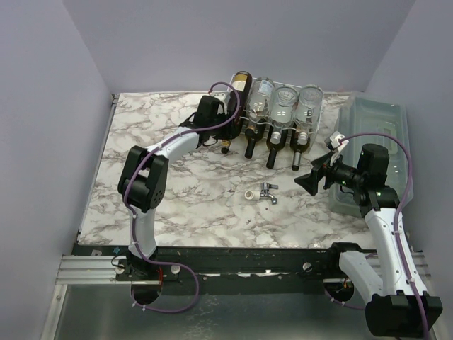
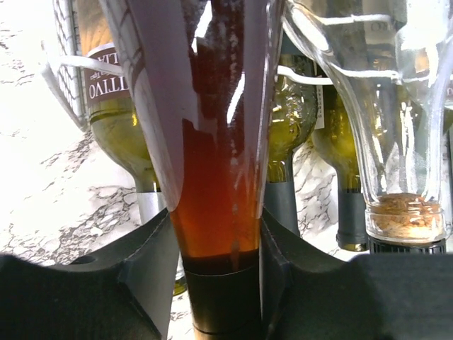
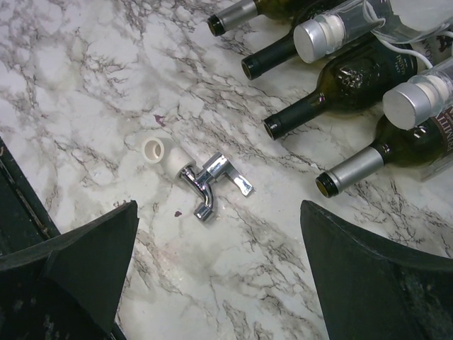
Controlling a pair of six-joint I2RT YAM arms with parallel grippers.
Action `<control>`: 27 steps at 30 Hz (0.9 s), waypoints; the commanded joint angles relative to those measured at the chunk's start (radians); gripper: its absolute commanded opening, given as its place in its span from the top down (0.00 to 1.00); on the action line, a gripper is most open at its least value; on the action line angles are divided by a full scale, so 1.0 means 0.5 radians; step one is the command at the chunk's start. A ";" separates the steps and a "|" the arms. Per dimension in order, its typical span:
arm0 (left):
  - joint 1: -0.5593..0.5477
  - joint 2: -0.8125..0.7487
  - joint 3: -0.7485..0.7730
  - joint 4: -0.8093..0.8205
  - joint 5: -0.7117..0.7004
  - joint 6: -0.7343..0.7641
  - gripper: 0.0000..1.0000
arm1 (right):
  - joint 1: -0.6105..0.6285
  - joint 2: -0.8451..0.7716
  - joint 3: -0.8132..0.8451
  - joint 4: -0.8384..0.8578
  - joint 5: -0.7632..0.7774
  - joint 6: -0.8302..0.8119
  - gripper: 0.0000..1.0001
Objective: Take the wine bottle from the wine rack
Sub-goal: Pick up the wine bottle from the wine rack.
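Observation:
The wine rack (image 1: 320, 122), a white wire grid, stands at the back of the marble table with several bottles lying in it, necks toward me. The wine bottle (image 1: 241, 85) with amber liquid lies in the upper left cradle. My left gripper (image 1: 228, 122) reaches in over its neck from above. In the left wrist view both black fingers (image 2: 152, 255) are either side of the dark-capped neck of the wine bottle (image 2: 212, 177), and the left gripper (image 2: 216, 244) is closing on it. The rack's wire (image 2: 67, 71) shows at left. My right gripper (image 1: 311, 178) hovers open over bare marble, holding nothing (image 3: 219, 207).
A chrome tap with a white plastic fitting (image 1: 263, 193) (image 3: 205, 180) lies on the table in front of the rack. A translucent grey-green lidded bin (image 1: 379, 117) sits at the right edge behind the right arm. Green and clear bottles (image 2: 396, 142) flank the amber one.

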 commanded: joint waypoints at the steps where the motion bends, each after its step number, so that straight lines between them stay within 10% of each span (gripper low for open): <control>1: 0.004 0.047 0.013 0.022 0.046 -0.002 0.60 | 0.008 0.000 -0.028 -0.012 0.042 -0.030 0.00; 7: 0.001 -0.033 -0.007 0.010 0.019 0.021 0.99 | 0.008 0.001 -0.028 -0.012 0.054 -0.033 0.00; 27: -0.011 -0.497 -0.083 0.134 -0.203 0.161 1.00 | 0.008 -0.018 -0.032 -0.009 0.082 -0.038 0.00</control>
